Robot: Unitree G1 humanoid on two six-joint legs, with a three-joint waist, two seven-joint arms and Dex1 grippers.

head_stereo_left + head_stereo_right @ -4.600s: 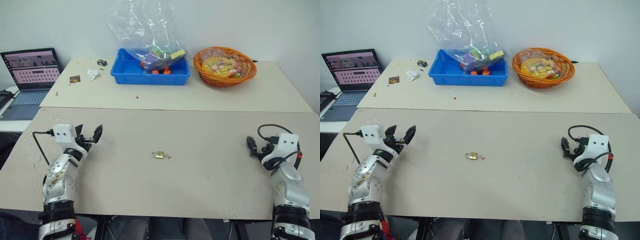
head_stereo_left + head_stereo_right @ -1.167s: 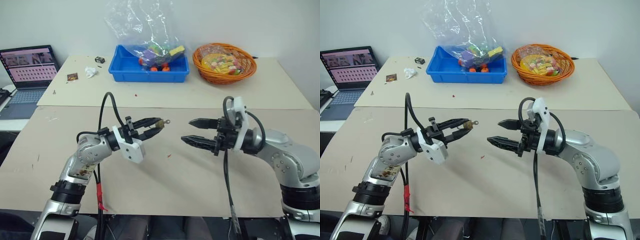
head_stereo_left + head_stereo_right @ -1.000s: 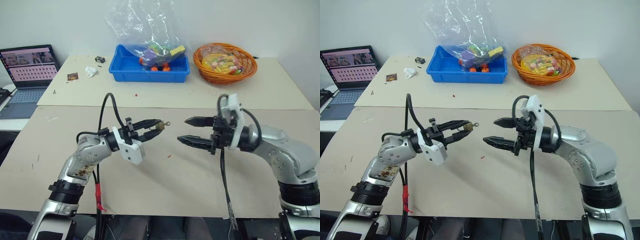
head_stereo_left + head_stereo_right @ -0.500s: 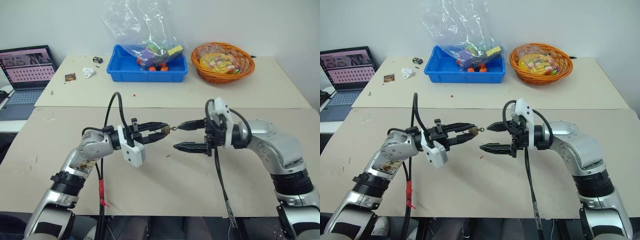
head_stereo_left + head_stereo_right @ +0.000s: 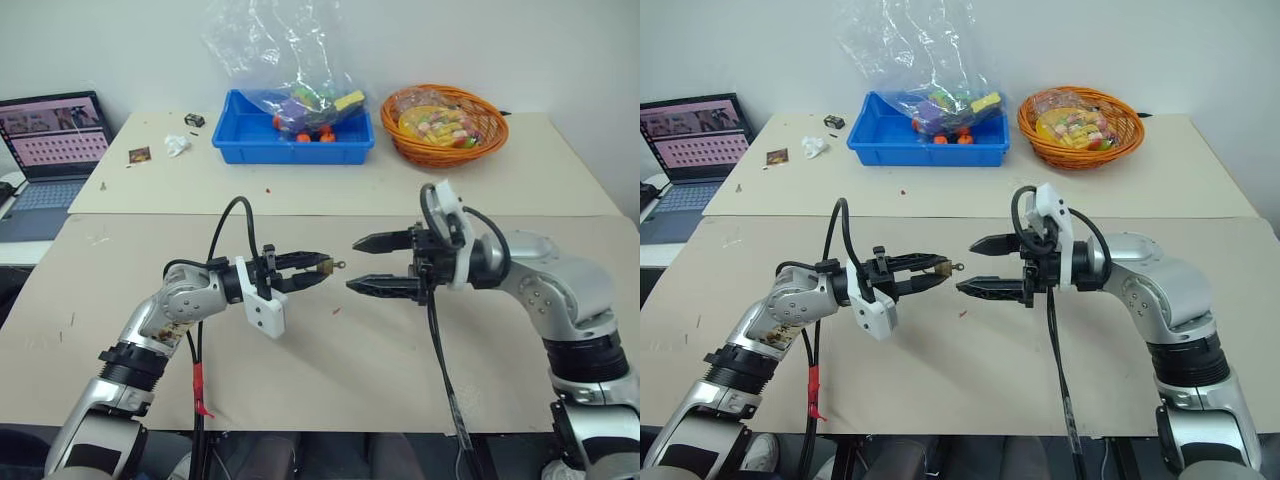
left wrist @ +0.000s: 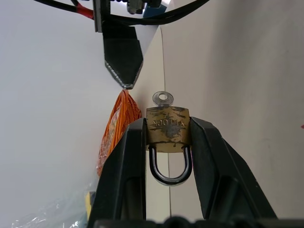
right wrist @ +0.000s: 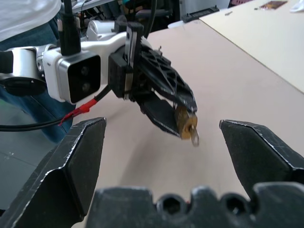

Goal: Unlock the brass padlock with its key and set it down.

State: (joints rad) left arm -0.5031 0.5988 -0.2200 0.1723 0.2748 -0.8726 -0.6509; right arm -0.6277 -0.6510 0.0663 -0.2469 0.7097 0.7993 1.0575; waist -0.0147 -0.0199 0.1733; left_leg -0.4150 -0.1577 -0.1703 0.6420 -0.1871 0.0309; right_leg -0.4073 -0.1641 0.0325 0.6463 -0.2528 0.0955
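Left wrist view: left hand (image 6: pixel 167 137) clamps brass padlock (image 6: pixel 167 129), key (image 6: pixel 162 99) inserted.

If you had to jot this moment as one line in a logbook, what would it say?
left gripper: shut on brass padlock, raised | key: in lock, facing right gripper | right gripper: open, close, not touching key | lock: not set down

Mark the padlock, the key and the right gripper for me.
padlock (image 6: pixel 167 129): left wrist view, on the brass body clamped between the left gripper's fingers.
key (image 6: pixel 163 99): left wrist view, on its round head sticking out of the body.
right gripper (image 5: pixel 364 264): left eye view, midway between its open fingertips.
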